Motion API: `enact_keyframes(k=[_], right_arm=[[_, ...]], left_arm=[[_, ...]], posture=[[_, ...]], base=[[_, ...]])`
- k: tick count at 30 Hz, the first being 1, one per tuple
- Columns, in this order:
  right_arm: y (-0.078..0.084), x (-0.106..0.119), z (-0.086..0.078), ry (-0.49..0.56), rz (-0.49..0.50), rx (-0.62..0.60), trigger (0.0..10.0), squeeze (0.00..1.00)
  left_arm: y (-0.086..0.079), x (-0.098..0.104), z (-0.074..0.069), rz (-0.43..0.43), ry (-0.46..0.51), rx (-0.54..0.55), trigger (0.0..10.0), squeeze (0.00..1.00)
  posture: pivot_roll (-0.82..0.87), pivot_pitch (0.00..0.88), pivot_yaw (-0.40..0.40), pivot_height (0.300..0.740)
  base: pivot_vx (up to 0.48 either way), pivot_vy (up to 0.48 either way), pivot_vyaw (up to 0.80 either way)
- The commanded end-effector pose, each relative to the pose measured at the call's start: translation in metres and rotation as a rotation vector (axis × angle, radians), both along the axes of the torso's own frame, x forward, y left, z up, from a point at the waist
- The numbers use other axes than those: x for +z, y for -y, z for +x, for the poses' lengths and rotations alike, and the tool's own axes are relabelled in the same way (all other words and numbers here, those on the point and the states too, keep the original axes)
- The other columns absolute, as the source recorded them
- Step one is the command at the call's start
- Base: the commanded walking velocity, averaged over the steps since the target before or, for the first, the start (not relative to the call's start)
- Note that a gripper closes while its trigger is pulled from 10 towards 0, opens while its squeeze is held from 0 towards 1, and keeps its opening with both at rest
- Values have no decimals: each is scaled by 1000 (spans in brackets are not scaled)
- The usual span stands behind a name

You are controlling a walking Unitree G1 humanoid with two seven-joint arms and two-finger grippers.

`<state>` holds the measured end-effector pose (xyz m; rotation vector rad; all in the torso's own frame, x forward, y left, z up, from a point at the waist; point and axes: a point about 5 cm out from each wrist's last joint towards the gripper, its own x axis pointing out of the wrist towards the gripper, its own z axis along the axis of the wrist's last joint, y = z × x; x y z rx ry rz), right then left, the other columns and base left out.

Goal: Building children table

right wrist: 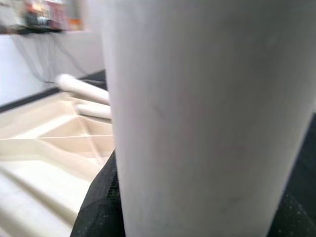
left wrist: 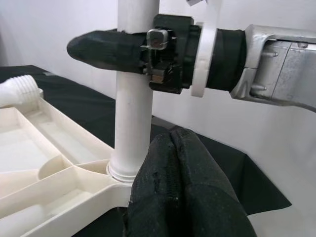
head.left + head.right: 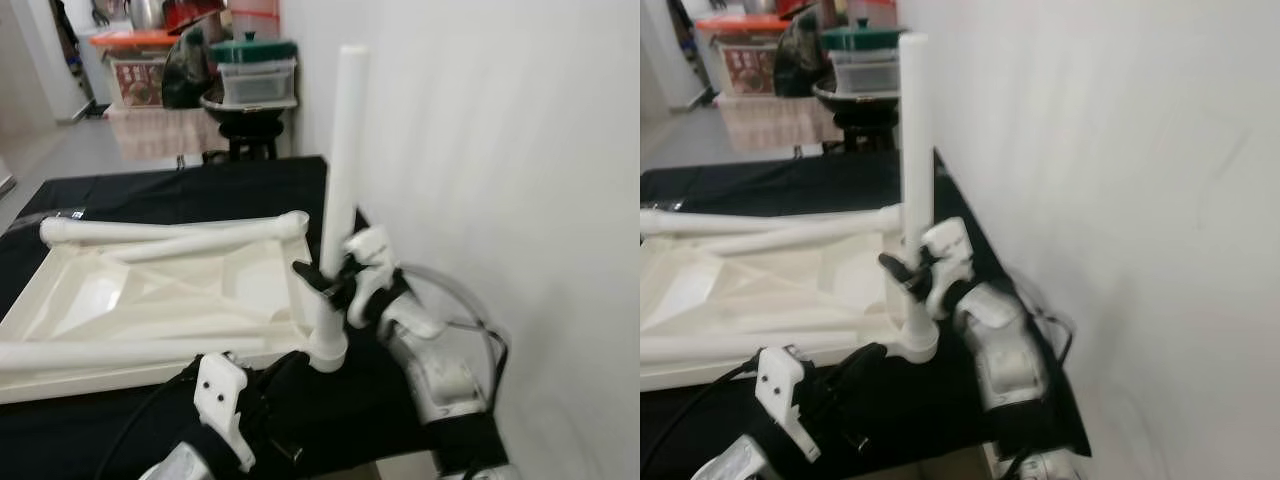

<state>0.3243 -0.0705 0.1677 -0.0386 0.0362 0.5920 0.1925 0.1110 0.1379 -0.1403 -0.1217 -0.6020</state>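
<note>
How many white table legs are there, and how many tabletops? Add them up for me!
Table legs standing up in the tabletop's corner socket: 1, the upright leg, held by the right gripper
Table legs lying on the tabletop: 3 (back leg, slanted leg, front leg)
Upside-down tabletops: 1, the tabletop
Total: 5

From my station I saw a plain white wall (image 3: 500,150) along the right side, lit evenly. A black cloth (image 3: 180,195) covered the worktop. Beyond it stood a cluttered stand with a green-lidded container (image 3: 255,60), and pale grey floor (image 3: 60,150) led off left.
</note>
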Motion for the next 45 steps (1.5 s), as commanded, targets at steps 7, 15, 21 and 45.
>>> enact_keyframes(k=[7, 15, 21, 45], right_arm=[[3, -26, 2, -118, -112, -70, 0, 0], [-5, -2, 4, -42, -54, 199, 10000, 1000], [7, 19, 8, 57, -79, 527, 10000, 0], [36, -1, 20, -41, -101, 446, 0, 0]], left_arm=[[-1, 0, 0, 4, -3, 0, 10000, 0], [2, 2, 0, 0, -1, -1, 10000, 0], [4, 1, 0, -3, -2, -4, 10000, 0], [1, -2, -2, 1, -8, 6, 10000, 0]], posture=[[30, 0, -13, 740], [31, 0, -18, 740], [39, 0, -29, 740], [47, 0, -38, 740]], base=[[0, 0, 0], [0, 0, 0], [0, 0, 0], [0, 0, 0]])
